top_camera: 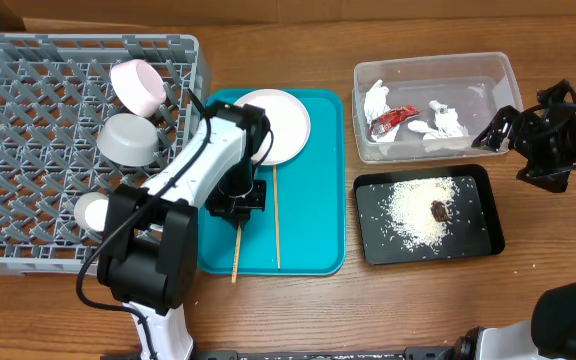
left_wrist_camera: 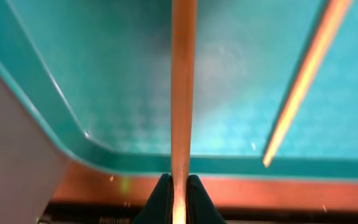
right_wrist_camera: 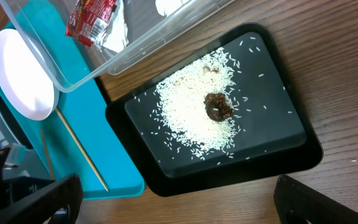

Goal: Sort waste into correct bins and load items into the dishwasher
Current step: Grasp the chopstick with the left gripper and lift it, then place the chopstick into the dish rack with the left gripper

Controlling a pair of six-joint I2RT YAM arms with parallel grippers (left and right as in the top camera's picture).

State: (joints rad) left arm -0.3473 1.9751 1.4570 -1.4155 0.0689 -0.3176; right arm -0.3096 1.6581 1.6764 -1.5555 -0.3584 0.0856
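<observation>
Waste [top_camera: 408, 120] is binned; three dishes [top_camera: 128, 138], apparently, sit in the rack [top_camera: 28, 100]. Left gripper [left_wrist_camera: 179, 186] clamps one chopstick [left_wrist_camera: 182, 93], right gripper [right_wrist_camera: 179, 186] gapes empty. Plate [top_camera: 273, 122] and other chopstick [top_camera: 276, 220] lie on the teal tray [top_camera: 318, 240].

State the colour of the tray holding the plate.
Teal. The tray shows best in the overhead view.

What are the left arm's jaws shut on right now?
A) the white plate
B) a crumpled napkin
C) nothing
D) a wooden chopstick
D: the left wrist view shows the jaws pinched on the middle of a wooden chopstick that runs across the teal tray.
</observation>
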